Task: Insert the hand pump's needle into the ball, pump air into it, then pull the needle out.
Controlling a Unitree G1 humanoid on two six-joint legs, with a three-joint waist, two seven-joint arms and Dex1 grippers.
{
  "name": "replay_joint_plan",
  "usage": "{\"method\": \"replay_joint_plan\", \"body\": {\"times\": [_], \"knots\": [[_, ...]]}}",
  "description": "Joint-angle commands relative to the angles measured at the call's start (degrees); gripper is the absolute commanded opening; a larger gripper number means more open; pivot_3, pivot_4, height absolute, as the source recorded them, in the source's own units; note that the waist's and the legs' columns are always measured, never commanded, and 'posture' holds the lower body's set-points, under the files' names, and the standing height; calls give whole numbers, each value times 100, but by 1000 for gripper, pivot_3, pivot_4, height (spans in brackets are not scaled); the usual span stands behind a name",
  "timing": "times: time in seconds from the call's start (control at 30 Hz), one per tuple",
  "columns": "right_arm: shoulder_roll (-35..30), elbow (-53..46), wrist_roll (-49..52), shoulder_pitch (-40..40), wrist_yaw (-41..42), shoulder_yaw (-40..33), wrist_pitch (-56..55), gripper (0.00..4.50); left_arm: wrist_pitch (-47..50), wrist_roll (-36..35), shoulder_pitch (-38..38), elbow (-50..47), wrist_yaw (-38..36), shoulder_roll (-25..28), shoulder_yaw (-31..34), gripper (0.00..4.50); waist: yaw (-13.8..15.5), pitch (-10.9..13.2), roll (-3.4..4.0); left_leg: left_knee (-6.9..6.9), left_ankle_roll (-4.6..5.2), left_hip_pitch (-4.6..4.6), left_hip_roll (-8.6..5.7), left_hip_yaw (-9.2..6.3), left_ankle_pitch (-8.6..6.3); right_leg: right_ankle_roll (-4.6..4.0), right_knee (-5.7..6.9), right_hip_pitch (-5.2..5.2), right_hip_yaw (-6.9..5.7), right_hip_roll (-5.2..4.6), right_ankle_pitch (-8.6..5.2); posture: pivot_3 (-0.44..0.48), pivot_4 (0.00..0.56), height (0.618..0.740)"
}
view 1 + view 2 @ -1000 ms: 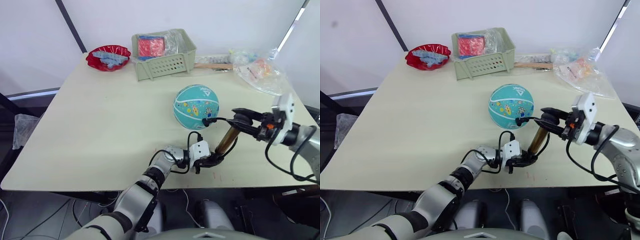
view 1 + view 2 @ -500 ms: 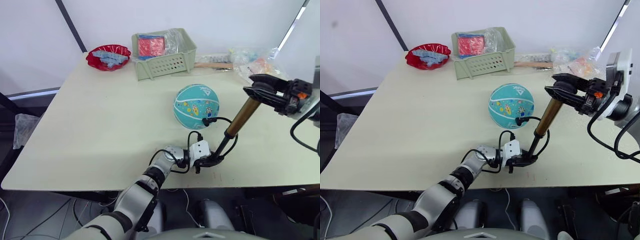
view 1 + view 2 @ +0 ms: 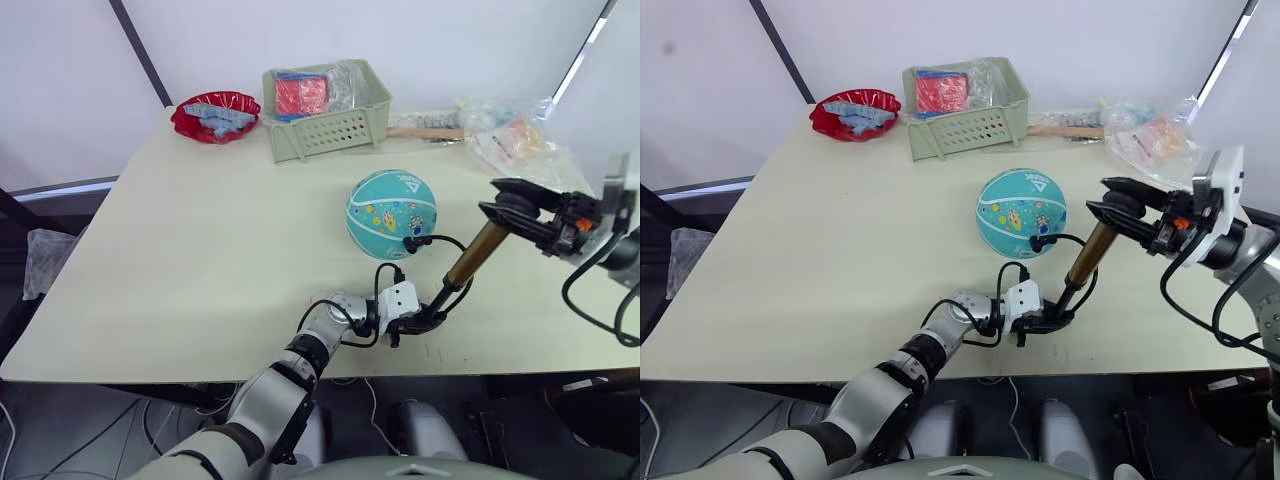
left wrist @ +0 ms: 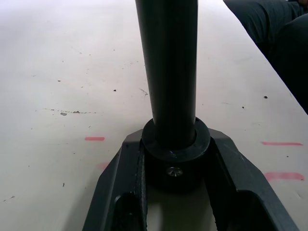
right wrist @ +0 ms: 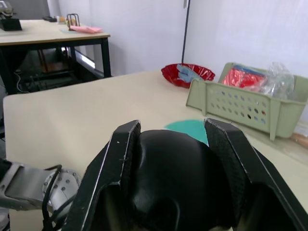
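Two grips brace the hand pump for a stroke.
Left fingers clamp its base on the bench; right fingers clasp the handle, hose reaching the ball.

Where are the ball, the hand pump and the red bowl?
ball (image 3: 392, 213), left eye view, middle of its teal surface.
hand pump (image 3: 472, 255), left eye view, bronze cylinder.
red bowl (image 3: 190, 115), left eye view, rim.

Bright, even light with soft shadows

Diffuse light falls evenly over the pale worktop. The ball casts only a faint, soft shadow. The plastic bags show mild glare. In the wrist views, the nearest black parts look soft and out of focus.
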Motion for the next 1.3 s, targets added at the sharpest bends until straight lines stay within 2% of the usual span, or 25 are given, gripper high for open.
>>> {"method": "replay_joint_plan", "body": {"times": [0.03,0.27,0.53,0.77,0.9,1.3], "knots": [[282,204,-506,547,46,462,-259,1615,250,269,253,431,-5,204,-123,1151,3,-12,-14,0,0,0,2,-1,0,-1,0,0,-1,1,0,0,150,735],[904,313,-959,1148,0,1024,-727,1615,246,261,262,414,4,184,-133,1151,-2,-50,-41,-2,0,3,8,-4,0,-7,0,1,-7,4,2,0,150,735],[1005,499,-1391,1187,81,1243,-984,1615,242,268,253,417,8,174,-137,1151,2,-55,-36,-2,0,6,11,-4,0,-11,0,3,-9,5,3,0,150,735],[698,348,-903,448,124,709,-623,1615,243,268,247,428,15,170,-135,1151,4,-45,-25,-2,0,1,9,-3,0,-16,0,1,-9,3,6,0,150,735],[363,186,-434,-112,150,297,-227,1615,225,279,279,436,25,159,-136,1151,11,2,24,1,0,-6,1,0,0,-14,0,-3,-4,-2,7,0,150,735],[-474,257,340,-1192,86,-477,475,1615,258,285,219,569,71,128,-91,1151,17,21,36,4,0,-10,-5,-1,0,-12,0,-3,-4,-4,7,0,150,735]]}}
